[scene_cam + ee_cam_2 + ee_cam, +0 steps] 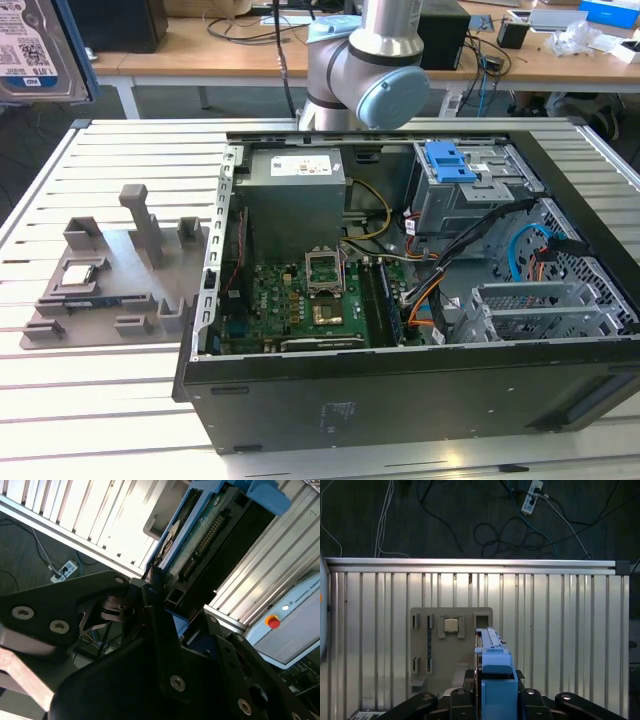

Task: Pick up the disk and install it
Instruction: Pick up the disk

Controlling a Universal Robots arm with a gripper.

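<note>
- Slatted aluminium table [120, 400] carries an open computer case [420, 400]. A grey fixture tray [110, 290] lies at the exterior view's left with a processor chip [80, 275] seated in it.
- Wooden desks [200, 60] strewn with cables stand beyond the table. The first wrist view looks down past the table edge to a dark floor [445, 510] with a power strip [535, 490].
- The disk [40, 45] is cut off by the exterior view's upper left corner, with only part of its label showing. In both wrist views it appears edge-on in its blue bracket [496, 690].
- The arm [365, 60] rises behind the case and runs out of frame.
- The gripper [495, 700] hangs above the tray. Its black fingers [160, 630] pinch the disk, holding it on edge, clear of the table.
</note>
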